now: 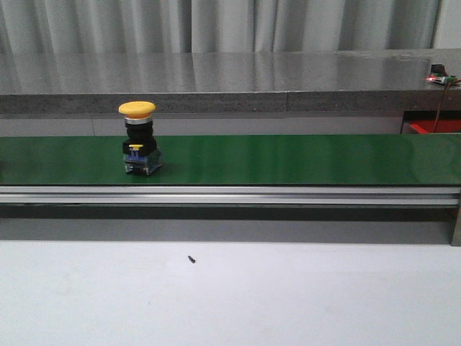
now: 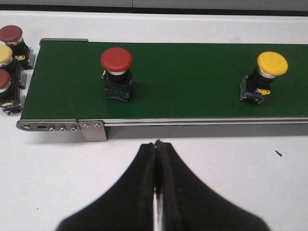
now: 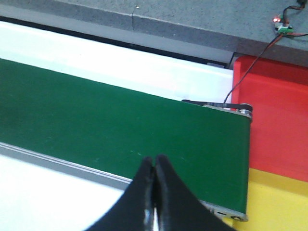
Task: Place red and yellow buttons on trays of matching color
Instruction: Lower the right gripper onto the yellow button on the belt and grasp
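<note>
yellow button (image 1: pixel 138 140), upright on belt (image 1: pixel 288 158)

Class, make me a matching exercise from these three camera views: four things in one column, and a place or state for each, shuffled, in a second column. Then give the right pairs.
Things
1. yellow button
2. red button
3. left gripper
4. red tray

Places or states
A. past the belt's end, next to the yellow tray
B. upright on the green belt, nearer its metal end roller
C. fingers pressed together, over the white table, holding nothing
D. upright on the green belt, the only button in the front view

Pairs: 1-D, 2-B, 3-C, 4-A
</note>
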Motion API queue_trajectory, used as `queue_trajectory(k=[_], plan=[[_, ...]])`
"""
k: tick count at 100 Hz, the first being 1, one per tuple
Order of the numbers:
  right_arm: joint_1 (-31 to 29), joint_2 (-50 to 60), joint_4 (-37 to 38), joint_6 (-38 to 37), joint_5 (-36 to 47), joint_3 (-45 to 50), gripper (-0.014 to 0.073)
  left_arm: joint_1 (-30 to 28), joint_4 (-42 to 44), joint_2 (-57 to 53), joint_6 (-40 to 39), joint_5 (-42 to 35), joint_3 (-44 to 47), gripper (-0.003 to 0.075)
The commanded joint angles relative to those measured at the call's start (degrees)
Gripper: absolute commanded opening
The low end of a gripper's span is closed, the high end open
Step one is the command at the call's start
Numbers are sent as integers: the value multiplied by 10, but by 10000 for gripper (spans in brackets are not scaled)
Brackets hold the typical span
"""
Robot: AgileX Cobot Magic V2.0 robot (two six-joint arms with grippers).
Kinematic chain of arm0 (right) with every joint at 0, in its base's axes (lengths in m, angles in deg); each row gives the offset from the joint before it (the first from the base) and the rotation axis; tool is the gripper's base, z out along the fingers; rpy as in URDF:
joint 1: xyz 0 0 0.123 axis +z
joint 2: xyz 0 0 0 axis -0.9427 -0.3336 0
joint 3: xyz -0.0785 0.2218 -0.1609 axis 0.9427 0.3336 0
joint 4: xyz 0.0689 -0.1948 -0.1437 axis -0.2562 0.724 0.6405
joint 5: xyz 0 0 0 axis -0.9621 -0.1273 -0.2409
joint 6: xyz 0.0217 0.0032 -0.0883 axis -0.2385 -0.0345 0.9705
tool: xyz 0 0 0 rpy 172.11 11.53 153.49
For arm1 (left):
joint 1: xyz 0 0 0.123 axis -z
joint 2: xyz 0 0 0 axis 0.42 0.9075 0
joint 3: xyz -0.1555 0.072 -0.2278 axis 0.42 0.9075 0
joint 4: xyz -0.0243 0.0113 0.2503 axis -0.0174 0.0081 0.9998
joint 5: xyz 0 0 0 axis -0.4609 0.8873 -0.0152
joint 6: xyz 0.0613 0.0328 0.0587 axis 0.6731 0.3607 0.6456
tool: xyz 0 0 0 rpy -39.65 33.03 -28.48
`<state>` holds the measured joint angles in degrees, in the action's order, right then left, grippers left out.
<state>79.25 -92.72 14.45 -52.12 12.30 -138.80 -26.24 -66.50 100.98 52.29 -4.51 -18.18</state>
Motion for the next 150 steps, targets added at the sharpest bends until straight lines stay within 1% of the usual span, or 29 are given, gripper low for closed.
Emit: queue_trajectory(k=[1, 17, 37, 52, 72, 83, 88, 95, 102, 107, 109, 114, 121, 128, 150], plan=[[8, -17, -4, 1, 16, -43, -58, 3, -12, -2, -2, -31, -14, -20], [24, -59, -8, 2, -21, -83, -58, 3, -12, -2, -2, -33, -14, -20], [64, -116, -8, 4, -57, -137, -58, 3, -12, -2, -2, -37, -14, -20], [89, -175, -8, 4, -95, -189, -58, 3, -12, -2, -2, -43, -14, -20], [138, -262, -11, 4, -156, -260, -58, 3, -12, -2, -2, -50, -14, -20], [161, -314, -19, 3, -192, -305, -36, 3, -8, -2, -2, -51, -14, -20], [172, -336, -22, 3, -208, -325, -6, 3, -6, -2, -2, -51, -14, -20], [184, -368, -24, 3, -230, -355, 81, 3, -6, -2, -2, -51, -14, -20], [195, -398, -24, 0, -245, -381, 218, 3, -6, -2, -2, -51, -14, -20], [202, -417, -24, -3, -252, -399, 349, 3, -6, -2, -2, -51, -14, -20], [206, -425, -25, -3, -254, -406, 382, 3, -6, -2, -2, -51, -14, -20], [212, -441, -26, -3, -258, -422, 504, 3, -6, -2, -2, -51, -14, -20], [223, -462, -30, -3, -266, -444, 612, 3, -6, -2, -2, -51, -14, -20], [234, -481, -36, -3, -274, -467, 652, 3, -6, -2, -2, -51, -14, -20], [258, -542, -39, -3, -302, -548, 647, 3, -6, -2, -2, -51, -14, -20]])
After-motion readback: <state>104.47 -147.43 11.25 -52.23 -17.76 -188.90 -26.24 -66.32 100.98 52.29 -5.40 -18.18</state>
